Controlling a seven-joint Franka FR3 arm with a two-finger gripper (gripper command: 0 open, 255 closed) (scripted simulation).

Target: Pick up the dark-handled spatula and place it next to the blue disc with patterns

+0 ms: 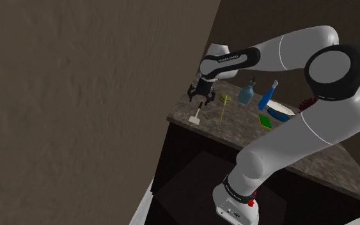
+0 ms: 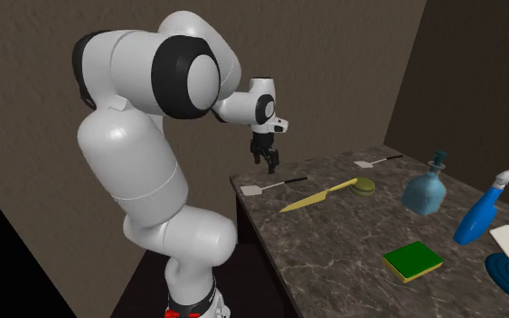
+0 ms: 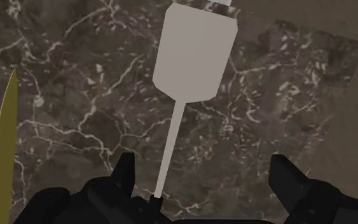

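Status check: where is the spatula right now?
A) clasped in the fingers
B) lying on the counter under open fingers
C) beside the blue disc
B: the spatula lies flat on the marble counter, with the fingers spread apart above it.

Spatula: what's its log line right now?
gripper: open | position: above spatula handle | spatula: lying on countertop, not held
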